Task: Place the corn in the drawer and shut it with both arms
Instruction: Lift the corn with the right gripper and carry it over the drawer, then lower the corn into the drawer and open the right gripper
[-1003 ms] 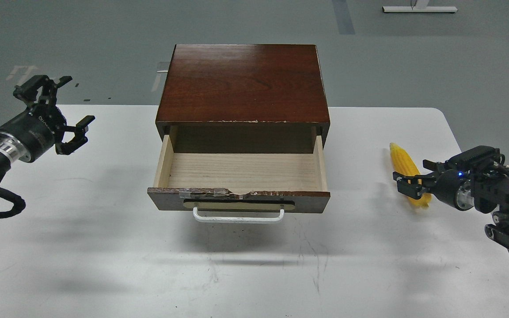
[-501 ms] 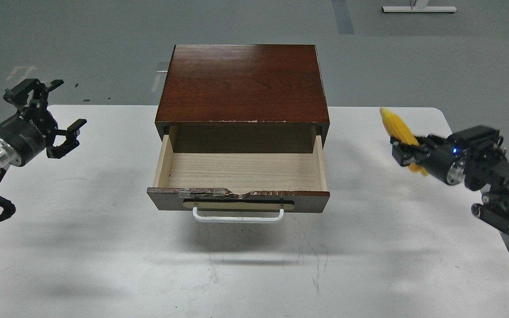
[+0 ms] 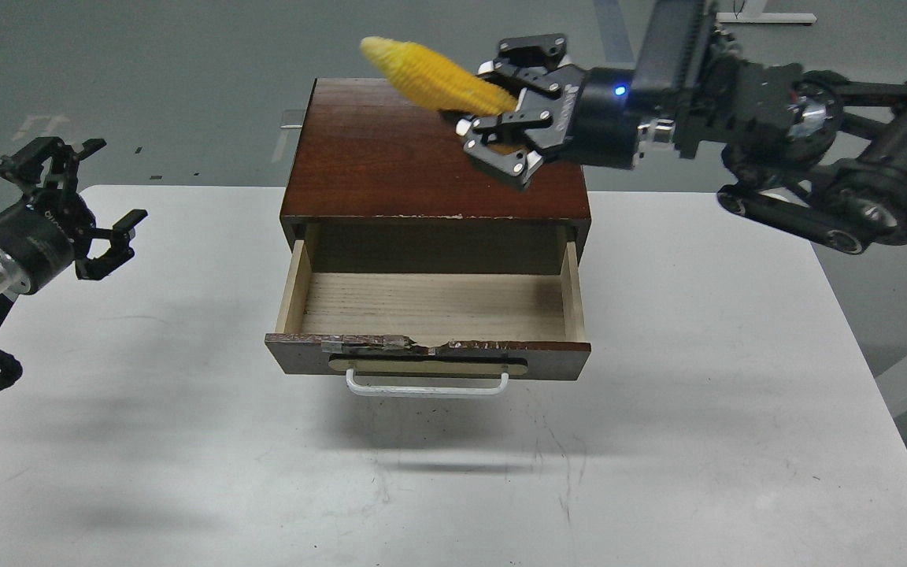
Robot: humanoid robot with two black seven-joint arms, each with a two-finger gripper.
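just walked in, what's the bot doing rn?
The right claw is holding the corn by one end, up in the air over the dark wooden cabinet. The drawer below is pulled open and has nothing in it, so the corn is not in yet. The left claw hangs open off to the left above the white table, holding nothing.

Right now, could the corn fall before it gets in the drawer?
Maybe. The right gripper pinches the corn only at one end, so most of it sticks out and could tip or slip. It also hangs over the cabinet top, not the open drawer, so a drop now would likely miss.
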